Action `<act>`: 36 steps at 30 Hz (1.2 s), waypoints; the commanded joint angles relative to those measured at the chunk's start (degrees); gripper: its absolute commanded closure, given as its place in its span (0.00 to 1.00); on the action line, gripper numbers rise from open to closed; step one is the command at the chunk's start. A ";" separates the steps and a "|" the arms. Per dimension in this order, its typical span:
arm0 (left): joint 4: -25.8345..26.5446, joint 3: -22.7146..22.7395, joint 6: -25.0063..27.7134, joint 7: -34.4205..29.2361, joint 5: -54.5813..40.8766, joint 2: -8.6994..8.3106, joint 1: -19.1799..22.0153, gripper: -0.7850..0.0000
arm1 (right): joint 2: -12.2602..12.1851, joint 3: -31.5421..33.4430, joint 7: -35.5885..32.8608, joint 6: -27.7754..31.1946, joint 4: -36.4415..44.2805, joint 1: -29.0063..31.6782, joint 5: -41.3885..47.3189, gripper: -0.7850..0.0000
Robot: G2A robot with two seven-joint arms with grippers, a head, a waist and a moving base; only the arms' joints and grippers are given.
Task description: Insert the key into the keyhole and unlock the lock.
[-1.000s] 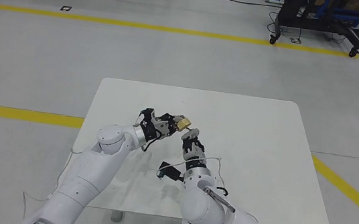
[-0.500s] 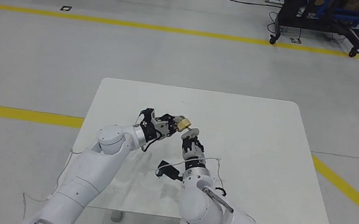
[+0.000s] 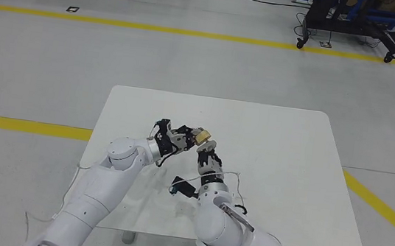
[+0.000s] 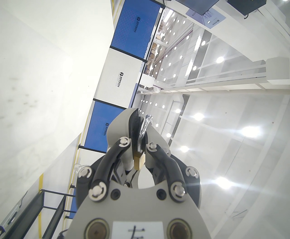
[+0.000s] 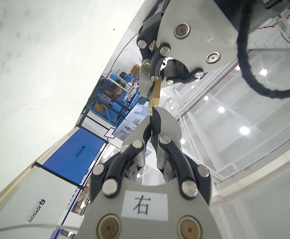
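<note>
My left gripper (image 3: 190,137) is shut on a small brass padlock (image 3: 202,135) and holds it above the middle of the white table (image 3: 291,149). In the left wrist view the brass body (image 4: 138,161) sits between the fingers, and the silver shackle (image 4: 145,126) pokes out past the tips. My right gripper (image 3: 207,147) is just on the near side of the lock, shut on the dark key (image 5: 149,133). In the right wrist view its tips (image 5: 156,114) meet the lower end of the padlock (image 5: 155,94). The keyhole itself is hidden.
A thin white cable (image 3: 239,176) trails from the right arm over the table. The table's right half and far side are bare. Yellow floor lines (image 3: 26,126) and wheeled racks (image 3: 350,30) lie well beyond the table.
The right gripper has shifted slightly left and away from me, closing the gap to the padlock. The left gripper with the lock has stayed still.
</note>
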State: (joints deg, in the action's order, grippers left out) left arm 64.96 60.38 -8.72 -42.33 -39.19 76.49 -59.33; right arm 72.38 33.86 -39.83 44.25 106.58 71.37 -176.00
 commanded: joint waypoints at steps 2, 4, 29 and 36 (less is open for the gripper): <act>0.03 0.00 0.04 -0.16 0.15 0.00 0.03 1.00 | 0.09 0.05 0.20 -0.10 -0.23 -0.18 0.00 1.00; 0.05 -0.02 0.04 -0.29 0.27 0.01 0.01 1.00 | 0.12 0.35 0.26 -0.18 -0.29 -0.20 0.00 1.00; 0.44 0.66 0.85 -1.83 1.03 -0.14 -0.06 1.00 | -2.92 7.43 9.05 -7.83 4.07 4.64 0.00 1.00; 1.07 1.44 1.64 -3.43 1.09 -0.39 -0.28 1.00 | -5.28 10.89 14.52 -14.29 5.83 7.75 0.00 1.00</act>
State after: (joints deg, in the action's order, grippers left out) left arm 65.90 61.66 -7.15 -45.49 -38.18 76.17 -59.57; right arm 67.45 44.45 -25.92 30.89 112.16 78.82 -176.00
